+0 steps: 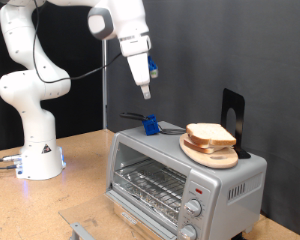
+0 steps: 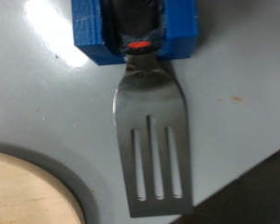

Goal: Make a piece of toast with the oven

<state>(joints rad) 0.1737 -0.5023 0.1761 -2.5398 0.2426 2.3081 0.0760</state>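
The piece of toast (image 1: 209,133), a pale slice with a tan crust, lies on a round wooden plate (image 1: 212,155) on top of the silver oven (image 1: 180,178). The oven's glass door is open, folded down, with the wire rack (image 1: 150,182) visible inside. My gripper (image 1: 145,92) hangs in the air, pointing down, above a blue holder (image 1: 150,125) on the oven top. In the wrist view that blue holder (image 2: 135,33) carries a slotted metal spatula (image 2: 154,131) lying flat on the oven top, with the plate's rim (image 2: 28,191) nearby. My fingers do not show in the wrist view.
A black upright stand (image 1: 233,112) sits at the back of the oven top behind the plate. Round knobs (image 1: 193,208) are on the oven's front at the exterior view's right. The robot base (image 1: 38,160) stands on the wooden table (image 1: 80,195) at the exterior view's left.
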